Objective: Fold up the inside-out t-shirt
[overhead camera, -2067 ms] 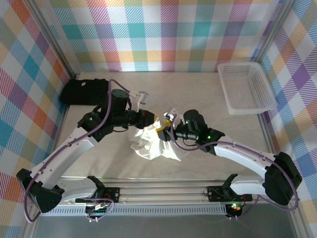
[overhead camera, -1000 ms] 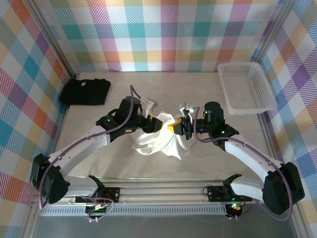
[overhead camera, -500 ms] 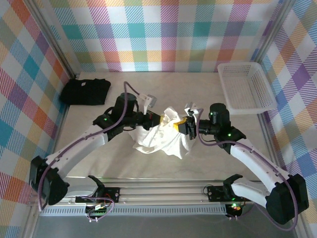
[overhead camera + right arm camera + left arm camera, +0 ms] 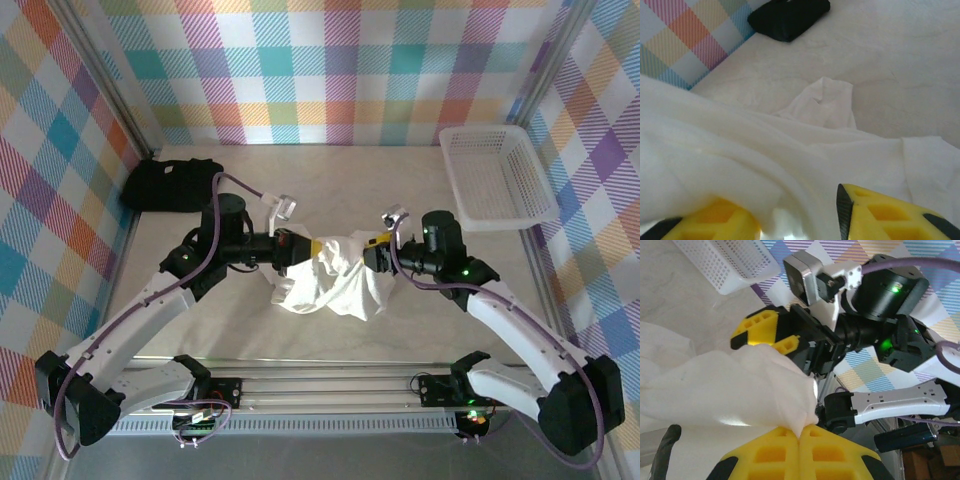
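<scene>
1. The inside-out t-shirt [image 4: 335, 285], a plain white soft cotton garment, sits as a crumpled bundle in the middle of the pale marbled table [image 4: 420, 330], between the two arms. Its upper part is lifted off the surface.
2. No fold can be seen. There are no flat panels, no straightened hem and no laid-out sleeves, so the task looks to be in its early spreading-out stage. By that reading, flattening and every fold remain to be done.
3. The left gripper [image 4: 303, 247] has its yellow fingers pressed together on a pinch of the white cloth at the bundle's upper left edge, as the left wrist view shows.
4. The right gripper [image 4: 374, 248] has its yellow fingers standing apart. Cloth drapes over and between them in the right wrist view, but it does not appear clamped.
5. Compared with half a second ago, the left arm has drawn back to its own side, tugging the cloth's top edge that way. The right gripper's jaws, then closed on the shirt, have parted. The bundle has stayed in much the same spot.
6. The folded black t-shirt [image 4: 172, 183] at the far left and the white plastic mesh basket [image 4: 497, 180] at the far right have not moved.
</scene>
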Controlling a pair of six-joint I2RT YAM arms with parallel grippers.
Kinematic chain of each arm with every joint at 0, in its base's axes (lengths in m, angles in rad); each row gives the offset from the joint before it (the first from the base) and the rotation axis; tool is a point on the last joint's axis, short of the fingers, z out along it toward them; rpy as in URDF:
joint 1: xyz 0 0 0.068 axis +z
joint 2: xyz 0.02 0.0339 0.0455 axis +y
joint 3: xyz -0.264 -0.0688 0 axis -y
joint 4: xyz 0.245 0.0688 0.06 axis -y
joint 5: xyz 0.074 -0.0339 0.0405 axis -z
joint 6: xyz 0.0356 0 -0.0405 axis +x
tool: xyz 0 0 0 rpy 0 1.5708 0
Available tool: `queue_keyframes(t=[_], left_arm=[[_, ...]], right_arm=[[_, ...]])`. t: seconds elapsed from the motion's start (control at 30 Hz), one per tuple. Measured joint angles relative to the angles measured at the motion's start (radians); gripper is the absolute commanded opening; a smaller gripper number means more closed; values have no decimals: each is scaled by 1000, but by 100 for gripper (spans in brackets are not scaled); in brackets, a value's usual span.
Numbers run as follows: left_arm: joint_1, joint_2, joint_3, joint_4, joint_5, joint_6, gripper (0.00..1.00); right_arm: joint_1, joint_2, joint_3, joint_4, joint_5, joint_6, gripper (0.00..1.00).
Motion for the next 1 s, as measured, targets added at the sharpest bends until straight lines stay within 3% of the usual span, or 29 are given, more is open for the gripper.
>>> queue_keyframes(t=[0.23,0.57,0.87,1.0], left_arm=[[8,10,0,-2,-42,-30,0],[13,27,0,-11,-78,-38,0],[13,30,0,-27,-79,-37,0],[13,30,0,-27,-79,-37,0]], right_arm=[[49,-166,-34,-79,-10,-15,50],[360,-88,-46,-57,-20,-49,50],[393,60,-25,121,174,20,56],[393,89,-21,190,226,39,51]])
